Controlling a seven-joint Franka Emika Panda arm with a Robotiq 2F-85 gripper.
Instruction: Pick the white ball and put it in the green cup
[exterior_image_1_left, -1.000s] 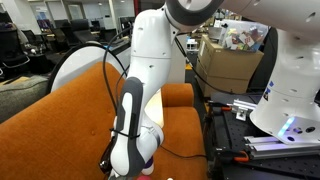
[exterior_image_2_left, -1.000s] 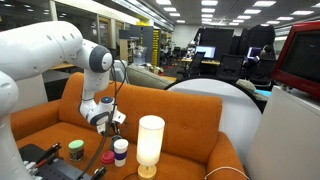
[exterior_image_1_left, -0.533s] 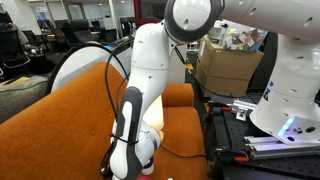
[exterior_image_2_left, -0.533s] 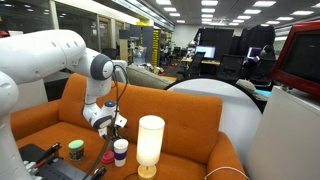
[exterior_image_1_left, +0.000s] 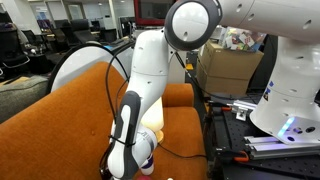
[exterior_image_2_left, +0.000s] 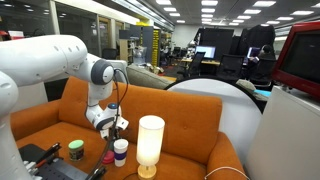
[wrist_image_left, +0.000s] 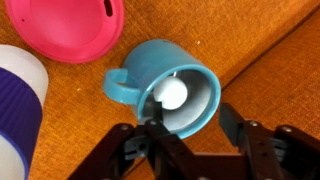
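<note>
In the wrist view the white ball (wrist_image_left: 172, 94) lies inside the green cup (wrist_image_left: 150, 62), a teal cup with a round rim and a side handle, standing on the orange couch seat. My gripper (wrist_image_left: 192, 128) is open and empty just above and in front of the cup, its two black fingers apart on either side of the cup's near rim. In an exterior view the gripper (exterior_image_2_left: 116, 127) hangs over the seat and the cup (exterior_image_2_left: 75, 150) shows small and dark. The ball is hidden in both exterior views.
A pink disc (wrist_image_left: 65, 25) and a white-and-purple banded cylinder (wrist_image_left: 18, 110) lie close beside the cup; both show in an exterior view, disc (exterior_image_2_left: 107, 158) and cylinder (exterior_image_2_left: 121, 150). A tall white lamp (exterior_image_2_left: 150, 143) stands by them. The orange couch back (exterior_image_2_left: 175, 110) rises behind.
The arm has come down a little, and the gripper has sunk closer to the seat. The objects on the couch have not moved.
</note>
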